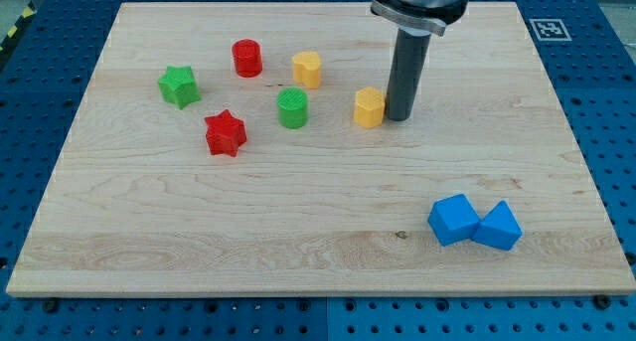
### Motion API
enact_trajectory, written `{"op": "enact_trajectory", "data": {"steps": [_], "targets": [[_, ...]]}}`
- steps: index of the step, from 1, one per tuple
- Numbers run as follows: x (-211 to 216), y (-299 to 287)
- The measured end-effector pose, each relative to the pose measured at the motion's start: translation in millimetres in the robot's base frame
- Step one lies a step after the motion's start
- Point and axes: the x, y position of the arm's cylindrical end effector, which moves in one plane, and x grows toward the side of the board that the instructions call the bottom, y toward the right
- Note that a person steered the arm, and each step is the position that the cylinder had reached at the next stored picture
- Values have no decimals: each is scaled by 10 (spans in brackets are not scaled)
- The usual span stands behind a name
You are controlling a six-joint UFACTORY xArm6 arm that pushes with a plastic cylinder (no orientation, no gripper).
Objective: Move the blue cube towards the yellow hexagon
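My tip (399,117) is carrying nothing and sitting just right of a yellow hexagon (369,108), apparently touching it. Relative to that hexagon, the blue cube (454,220) is lying well apart toward the view's bottom right, touching a second blue block (498,226); another yellow block (307,70) is standing to the upper left.

Risk: the tip may be nudging the hexagon out of place, and pushing the cube could drag its neighbour.

The rod is hanging vertically from the view's top.
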Motion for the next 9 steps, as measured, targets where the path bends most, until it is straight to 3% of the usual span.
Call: {"op": "enact_trajectory", "data": {"steps": [2,5,7,9], "targets": [[124,204],[1679,1751],[2067,1369],[2064,864]]}}
